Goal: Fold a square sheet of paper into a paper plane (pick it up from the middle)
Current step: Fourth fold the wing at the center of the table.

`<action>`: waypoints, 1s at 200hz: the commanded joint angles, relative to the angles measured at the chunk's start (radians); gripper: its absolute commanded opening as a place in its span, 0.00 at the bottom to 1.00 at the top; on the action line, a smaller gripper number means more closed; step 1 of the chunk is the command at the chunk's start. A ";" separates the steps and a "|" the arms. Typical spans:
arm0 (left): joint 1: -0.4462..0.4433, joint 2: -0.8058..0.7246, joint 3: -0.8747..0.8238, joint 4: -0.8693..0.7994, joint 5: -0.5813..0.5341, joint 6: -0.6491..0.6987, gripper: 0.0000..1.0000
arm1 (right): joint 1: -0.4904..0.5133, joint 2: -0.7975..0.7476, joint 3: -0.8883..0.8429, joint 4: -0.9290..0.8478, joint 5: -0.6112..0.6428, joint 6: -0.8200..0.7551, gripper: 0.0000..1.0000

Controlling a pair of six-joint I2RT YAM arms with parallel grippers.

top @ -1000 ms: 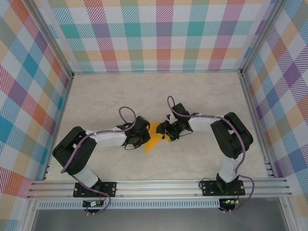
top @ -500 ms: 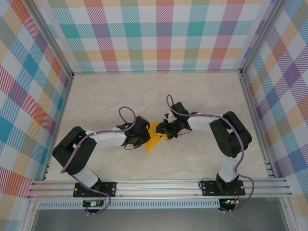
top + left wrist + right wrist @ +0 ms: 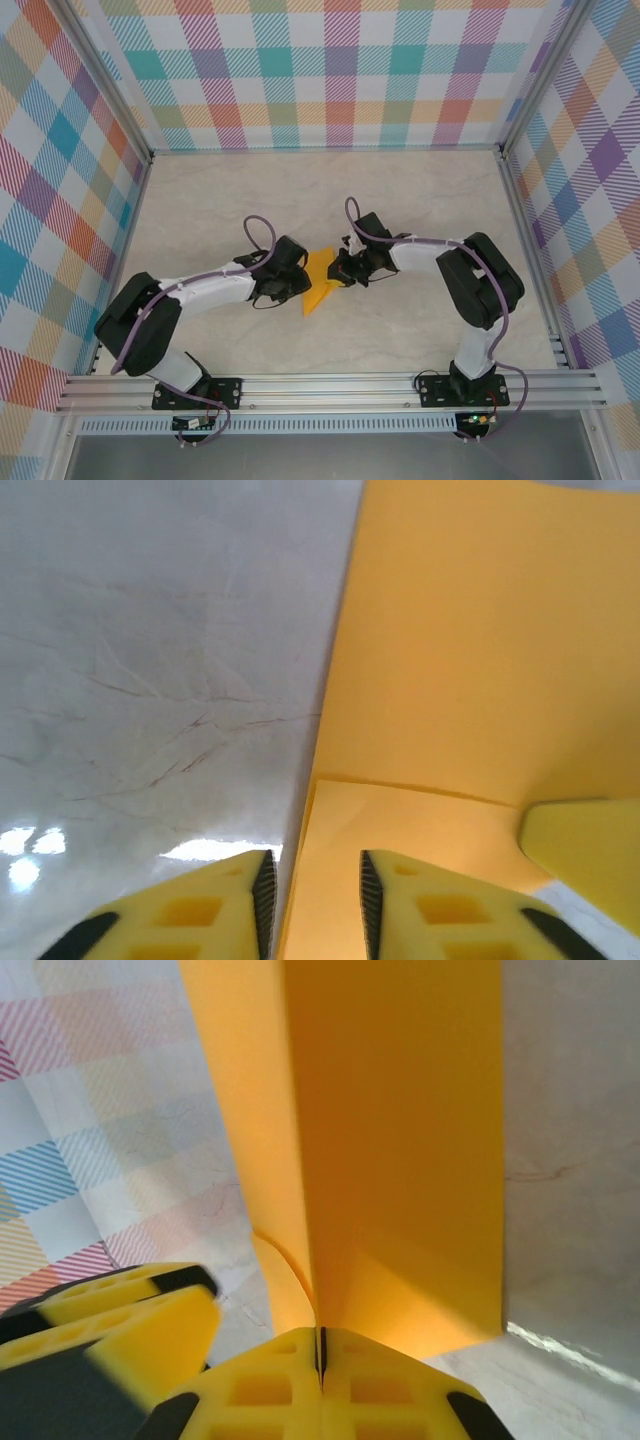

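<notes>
Pale marbled tabletop (image 3: 430, 200) with faint veins and bright glints of light, boxed in by pastel plaid walls (image 3: 340, 70) — metal rail (image 3: 330, 388) along the near edge.

Up top, the left arm (image 3: 215, 290) and right arm (image 3: 425, 252) match: glossy black joint housings, white sleeves on the forearms, a purple cable (image 3: 258, 219) looping off each. Flat black base plates (image 3: 196, 392) underneath. Close in, the left claw (image 3: 315, 900) and right claw (image 3: 320, 1355) show yellow fingers (image 3: 440, 910) with rectangular cut-outs, and black ribbed pads (image 3: 264, 890) inside.
</notes>
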 commanded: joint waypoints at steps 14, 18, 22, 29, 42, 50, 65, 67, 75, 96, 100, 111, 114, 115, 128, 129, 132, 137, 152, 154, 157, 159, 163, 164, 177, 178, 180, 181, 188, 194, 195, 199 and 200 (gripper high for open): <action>0.017 -0.135 0.062 -0.160 -0.077 0.087 0.53 | 0.004 -0.164 -0.009 -0.083 0.134 0.021 0.01; 0.018 -0.146 0.062 -0.165 -0.083 0.092 0.55 | 0.004 -0.177 -0.008 -0.090 0.143 0.028 0.01; 0.017 -0.162 0.062 -0.167 -0.089 0.099 0.57 | 0.004 -0.187 -0.008 -0.098 0.153 0.037 0.01; 0.018 -0.184 0.057 -0.168 -0.095 0.108 0.61 | 0.005 -0.205 -0.004 -0.112 0.169 0.050 0.01; 0.019 -0.231 0.054 -0.168 -0.111 0.133 0.66 | 0.010 -0.241 0.005 -0.143 0.208 0.076 0.01; 0.019 -0.257 0.052 -0.170 -0.126 0.146 0.68 | 0.014 -0.261 0.009 -0.158 0.235 0.092 0.01; 0.020 -0.305 0.036 -0.161 -0.148 0.168 0.72 | 0.022 -0.295 0.019 -0.185 0.282 0.121 0.01; 0.019 -0.309 0.034 -0.157 -0.149 0.172 0.72 | 0.023 -0.297 0.021 -0.189 0.288 0.126 0.01; 0.020 -0.331 0.020 -0.141 -0.151 0.184 0.74 | 0.029 -0.310 0.032 -0.210 0.319 0.137 0.01; 0.020 -0.362 -0.016 -0.091 -0.132 0.228 0.78 | 0.049 -0.316 0.062 -0.262 0.400 0.166 0.02; 0.020 -0.364 -0.021 -0.085 -0.128 0.234 0.78 | 0.053 -0.314 0.064 -0.262 0.408 0.169 0.02; 0.019 -0.365 -0.034 -0.061 -0.111 0.258 0.79 | 0.064 -0.303 0.077 -0.272 0.427 0.181 0.02; 0.019 -0.366 -0.039 -0.054 -0.105 0.267 0.80 | 0.067 -0.299 0.079 -0.275 0.432 0.182 0.02; 0.019 -0.365 -0.041 -0.051 -0.103 0.269 0.80 | 0.069 -0.298 0.080 -0.275 0.434 0.183 0.02; 0.019 -0.365 -0.061 -0.010 -0.085 0.302 0.83 | 0.081 -0.275 0.096 -0.286 0.450 0.192 0.02; 0.019 -0.366 -0.063 -0.007 -0.084 0.305 0.83 | 0.081 -0.273 0.097 -0.288 0.451 0.194 0.02; 0.018 -0.368 -0.067 0.001 -0.083 0.312 0.84 | 0.083 -0.268 0.102 -0.288 0.452 0.197 0.02; 0.017 -0.369 -0.075 0.009 -0.085 0.318 0.85 | 0.084 -0.259 0.109 -0.283 0.448 0.201 0.02; 0.017 -0.381 -0.087 0.019 -0.100 0.335 0.88 | 0.092 -0.240 0.147 -0.275 0.442 0.196 0.02; 0.017 -0.383 -0.088 0.019 -0.104 0.336 0.88 | 0.094 -0.238 0.152 -0.274 0.444 0.194 0.02; 0.016 -0.387 -0.088 0.020 -0.113 0.335 0.88 | 0.096 -0.236 0.161 -0.273 0.447 0.189 0.02; 0.017 -0.390 -0.090 0.019 -0.118 0.336 0.89 | 0.097 -0.235 0.166 -0.273 0.451 0.186 0.02; 0.017 -0.397 -0.089 0.016 -0.129 0.337 0.89 | 0.100 -0.232 0.181 -0.279 0.457 0.179 0.02; 0.018 -0.399 -0.089 0.014 -0.131 0.337 0.89 | 0.100 -0.232 0.184 -0.280 0.458 0.178 0.02; 0.017 -0.422 -0.088 -0.004 -0.162 0.339 0.90 | 0.102 -0.225 0.223 -0.298 0.471 0.155 0.02; 0.016 -0.424 -0.088 -0.006 -0.165 0.339 0.90 | 0.102 -0.225 0.224 -0.298 0.472 0.155 0.02; 0.017 -0.428 -0.088 -0.009 -0.168 0.340 0.90 | 0.103 -0.224 0.229 -0.301 0.475 0.152 0.02; 0.017 -0.430 -0.089 -0.010 -0.170 0.340 0.91 | 0.102 -0.225 0.232 -0.302 0.477 0.150 0.02; 0.017 -0.442 -0.091 -0.016 -0.177 0.342 0.91 | 0.104 -0.225 0.245 -0.313 0.491 0.140 0.02; 0.018 -0.454 -0.092 -0.021 -0.181 0.344 0.92 | 0.105 -0.228 0.252 -0.323 0.502 0.133 0.02; 0.017 -0.455 -0.092 -0.022 -0.182 0.345 0.92 | 0.105 -0.228 0.253 -0.324 0.504 0.133 0.02; 0.017 -0.460 -0.094 -0.023 -0.183 0.346 0.92 | 0.108 -0.230 0.256 -0.328 0.510 0.129 0.02; 0.017 -0.462 -0.094 -0.024 -0.183 0.346 0.92 | 0.108 -0.231 0.256 -0.330 0.512 0.128 0.02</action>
